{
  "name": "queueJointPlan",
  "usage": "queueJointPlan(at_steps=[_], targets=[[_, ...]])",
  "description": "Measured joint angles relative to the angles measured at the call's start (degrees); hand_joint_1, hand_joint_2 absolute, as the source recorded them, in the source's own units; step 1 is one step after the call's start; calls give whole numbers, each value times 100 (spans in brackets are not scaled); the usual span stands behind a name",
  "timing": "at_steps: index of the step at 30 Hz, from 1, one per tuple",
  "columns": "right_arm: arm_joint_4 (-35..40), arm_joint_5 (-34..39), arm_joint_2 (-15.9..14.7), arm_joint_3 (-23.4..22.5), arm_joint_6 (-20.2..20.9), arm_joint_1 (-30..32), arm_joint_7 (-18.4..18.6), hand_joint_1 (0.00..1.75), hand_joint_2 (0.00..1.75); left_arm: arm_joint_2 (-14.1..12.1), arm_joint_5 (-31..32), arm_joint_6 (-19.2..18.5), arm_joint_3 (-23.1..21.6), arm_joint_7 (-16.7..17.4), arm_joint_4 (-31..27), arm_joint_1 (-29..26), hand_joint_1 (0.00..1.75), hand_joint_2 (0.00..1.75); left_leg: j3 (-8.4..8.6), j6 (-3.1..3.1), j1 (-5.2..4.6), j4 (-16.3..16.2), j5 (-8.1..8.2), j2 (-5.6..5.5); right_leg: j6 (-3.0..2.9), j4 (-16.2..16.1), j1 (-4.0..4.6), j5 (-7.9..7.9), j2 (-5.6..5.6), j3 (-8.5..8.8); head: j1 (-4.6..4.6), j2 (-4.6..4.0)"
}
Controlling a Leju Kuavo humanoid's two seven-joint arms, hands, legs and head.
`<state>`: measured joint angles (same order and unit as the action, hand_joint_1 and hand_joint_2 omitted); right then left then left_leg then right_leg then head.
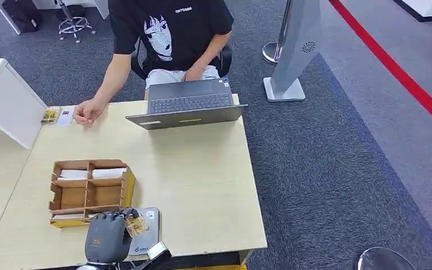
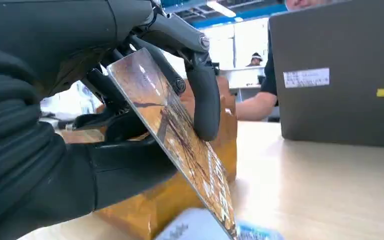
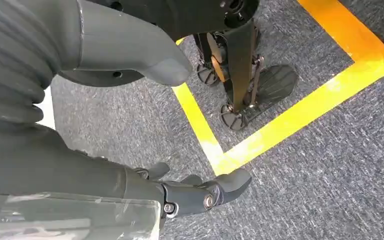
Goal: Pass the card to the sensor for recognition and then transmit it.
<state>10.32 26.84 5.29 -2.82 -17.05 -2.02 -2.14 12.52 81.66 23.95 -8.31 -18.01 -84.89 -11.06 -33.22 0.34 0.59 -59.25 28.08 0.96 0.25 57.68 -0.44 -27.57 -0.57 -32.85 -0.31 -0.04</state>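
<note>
My left hand (image 1: 109,235) holds a brown-printed card (image 1: 135,225) at the table's near edge, just above the grey sensor pad (image 1: 148,235). The left wrist view shows the card (image 2: 180,137) tilted between the thumb and dark fingers (image 2: 205,97), its lower corner over the pad (image 2: 190,231). My right hand (image 3: 130,120) hangs beside my body over the carpet, fingers apart and holding nothing.
A cardboard card box (image 1: 90,191) with compartments stands left of the pad. A person sits at the far side behind a laptop (image 1: 188,107), one hand (image 1: 87,111) beside cards (image 1: 56,116) on the table. Yellow floor tape (image 3: 280,125) lies below.
</note>
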Motion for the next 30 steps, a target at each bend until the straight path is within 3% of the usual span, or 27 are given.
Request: queueJointPlan(at_steps=[5, 11, 19, 28, 29, 30], targets=[[0, -169, -18, 9, 114, -5, 40, 0, 175, -199, 295, 77, -48, 351, -468, 227, 175, 175, 0, -2, 1, 0, -2, -1, 0, 0, 0, 0, 0, -1, 0, 0], [0, -344, -77, 57, 228, -4, 88, 0, 175, -656, 284, -207, 64, 659, -697, 822, 175, 175, 0, -9, 2, 0, -10, -2, -6, 5, 1, 4, -2, 0, 0, 0], [-2, -415, -111, 59, 339, -3, 42, 0, 175, -1202, -79, -531, 817, 562, -439, 1571, 175, 175, 2, -11, 4, 0, -15, -1, -13, 7, 6, 9, 1, -1, 0, 0], [0, -413, -120, 59, 352, -11, 53, 0, 175, -1351, 32, -531, 1030, 564, -218, 1715, 175, 175, -1, -10, 2, 0, -14, -1, -13, 5, 5, 9, -1, -1, 0, 0], [0, -413, -120, 59, 352, -12, 53, 0, 175, -1351, 28, -531, 1032, 562, -210, 1719, 126, 175, -1, -10, 2, 0, -14, -2, -13, 4, 5, 9, -2, -1, 2, 0], [0, -413, -120, 59, 352, -14, 53, 0, 175, -1349, 13, -531, 1032, 542, -210, 1718, 7, 175, -1, -10, 2, 0, -14, -2, -13, 4, 5, 9, -2, -1, 0, 0]])
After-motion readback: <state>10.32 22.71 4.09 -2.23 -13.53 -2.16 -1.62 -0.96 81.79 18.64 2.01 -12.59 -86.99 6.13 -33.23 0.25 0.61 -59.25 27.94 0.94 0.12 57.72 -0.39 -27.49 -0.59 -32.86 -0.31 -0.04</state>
